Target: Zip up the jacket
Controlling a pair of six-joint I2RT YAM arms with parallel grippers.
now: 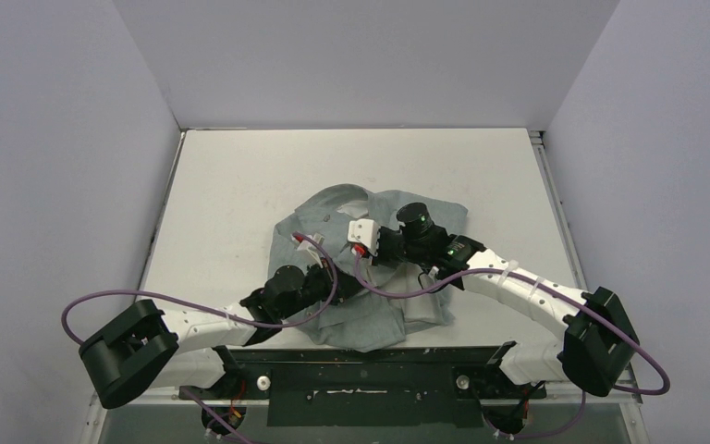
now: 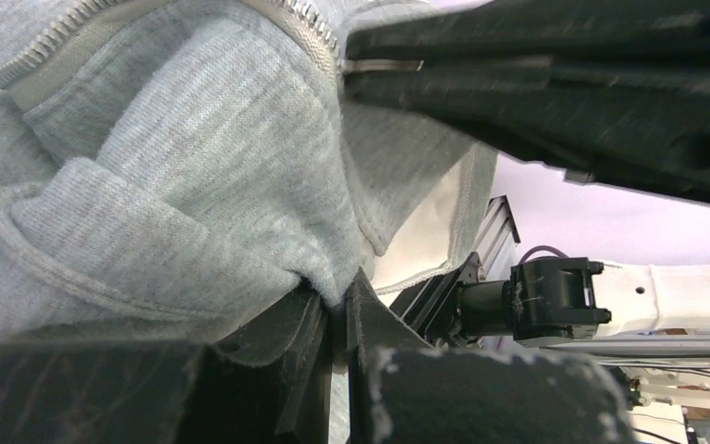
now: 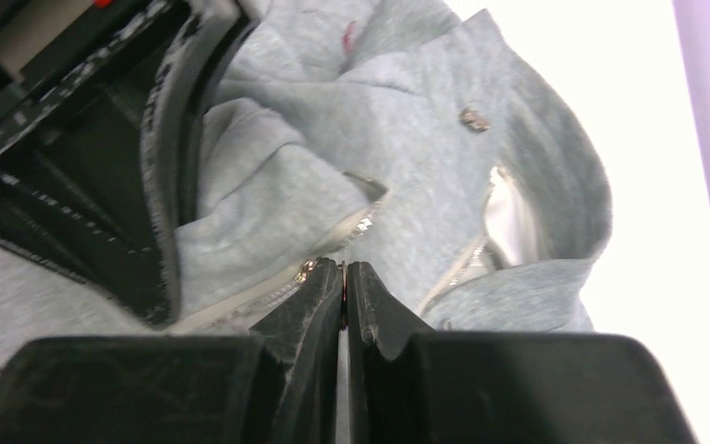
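Clamping soft grey jacket (image 2: pixel 176 166) folds: left hand (image 2: pixel 333 314); right hand (image 3: pixel 344 277) grips zipper pull (image 2: pixel 384 66).

A white table (image 1: pixel 240 185) stands boxed in by pale lavender walls (image 1: pixel 361 55) on three sides, a black plate (image 1: pixel 370 363) along its near edge, a metal rail (image 1: pixel 555 208) down its right.

This looks like a robot lab. A white table (image 1: pixel 240 185) sits inside plain pale walls (image 1: pixel 361 55). At the bottom of the frame, two robot arms (image 1: pixel 518 289) are bolted to a black rail (image 1: pixel 361 363), with purple cables (image 1: pixel 81 302) looping near both lower corners.
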